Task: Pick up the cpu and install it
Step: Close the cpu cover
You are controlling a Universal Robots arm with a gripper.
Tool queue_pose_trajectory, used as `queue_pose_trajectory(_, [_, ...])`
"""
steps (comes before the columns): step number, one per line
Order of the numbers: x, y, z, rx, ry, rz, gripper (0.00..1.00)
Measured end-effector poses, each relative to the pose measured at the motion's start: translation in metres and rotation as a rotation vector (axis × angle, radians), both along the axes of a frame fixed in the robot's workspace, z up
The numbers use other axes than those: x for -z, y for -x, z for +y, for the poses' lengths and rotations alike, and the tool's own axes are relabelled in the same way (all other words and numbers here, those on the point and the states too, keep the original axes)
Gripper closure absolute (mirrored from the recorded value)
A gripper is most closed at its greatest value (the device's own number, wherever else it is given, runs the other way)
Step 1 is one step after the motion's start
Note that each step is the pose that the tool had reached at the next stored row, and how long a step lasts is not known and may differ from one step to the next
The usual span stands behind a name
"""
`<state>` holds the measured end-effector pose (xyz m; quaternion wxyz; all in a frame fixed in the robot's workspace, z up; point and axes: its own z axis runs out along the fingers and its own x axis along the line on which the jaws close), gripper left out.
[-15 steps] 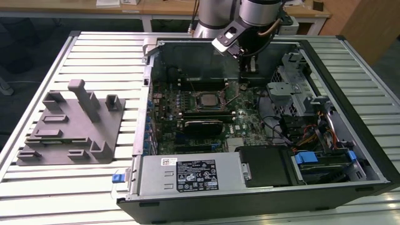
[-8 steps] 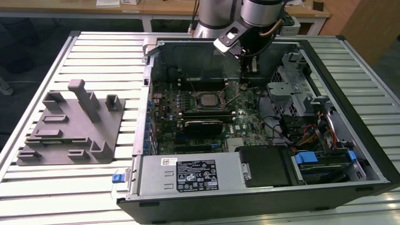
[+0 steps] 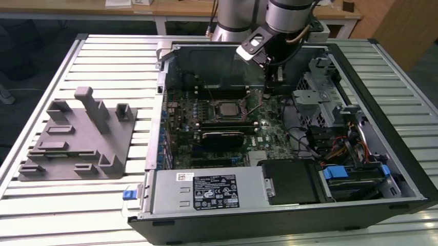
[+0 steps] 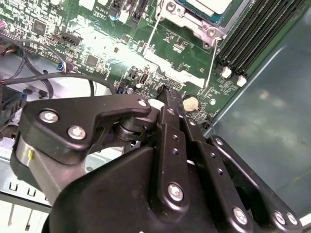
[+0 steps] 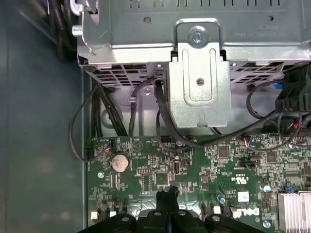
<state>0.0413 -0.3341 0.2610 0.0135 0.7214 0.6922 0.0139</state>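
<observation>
The cpu [image 3: 226, 109] is a small silvery square lying inside the socket frame on the green motherboard [image 3: 270, 128] of the open computer case. The second wrist view shows its pale top [image 4: 206, 6] within the metal frame, with thin wire levers beside it. My gripper [image 3: 277, 78] hangs over the board toward the exterior view's right of the socket, apart from the chip. In both wrist views its black fingertips [image 4: 167, 93] [image 5: 167, 194] meet with nothing between them, just above the board near a coin cell [image 5: 120, 162].
A grey plastic fixture [image 3: 75, 138] stands on the slatted table at the exterior view's left. Inside the case are a black block [image 3: 222, 138], memory slots [image 4: 252, 34], a metal drive cage [image 5: 199, 73] with loose cables [image 5: 160, 121], and a power supply [image 3: 205, 192] at the front.
</observation>
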Motion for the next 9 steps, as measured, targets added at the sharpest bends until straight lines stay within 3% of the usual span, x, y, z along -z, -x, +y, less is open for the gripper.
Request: queue_pose_trajectory(9, [0.0071,-0.0013,0.0000,0.000,0.0011,0.0000,0.89])
